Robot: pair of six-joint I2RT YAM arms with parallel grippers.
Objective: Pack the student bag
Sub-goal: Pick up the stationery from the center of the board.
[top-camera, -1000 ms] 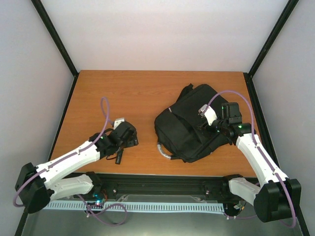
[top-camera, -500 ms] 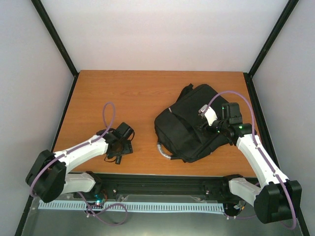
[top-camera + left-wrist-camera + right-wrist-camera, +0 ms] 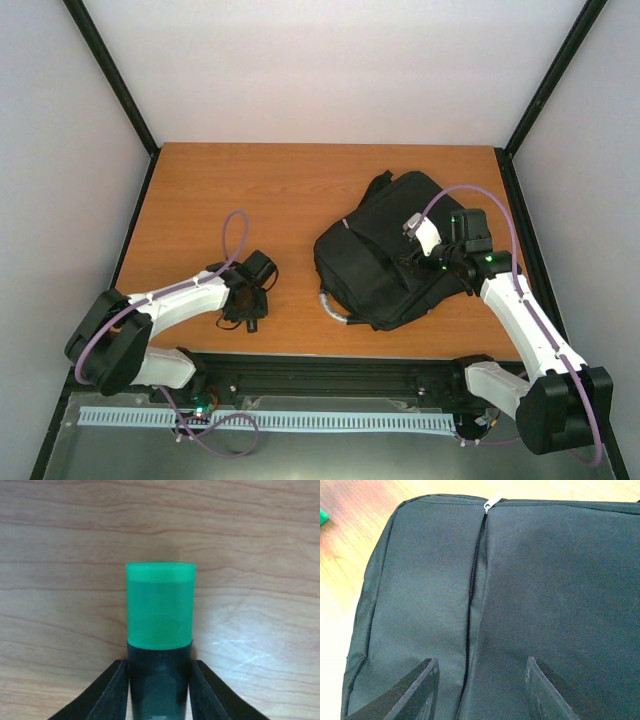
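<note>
At the left of the bench [image 3: 300, 190], our left gripper [image 3: 158, 662] grasps just the dark end of a green-capped tube [image 3: 160, 605], which may pivot when we lift. The bag [image 3: 375, 255] lies flat at right, seemingly zipped under our released right gripper [image 3: 481, 660], blocking entry.

Lab: white-walled enclosure [image 3: 330, 70], wooden table [image 3: 250, 190]

light: bright, even; shadows: soft; glare: faint sheen on table [image 3: 235, 647]; focus: sharp
</note>
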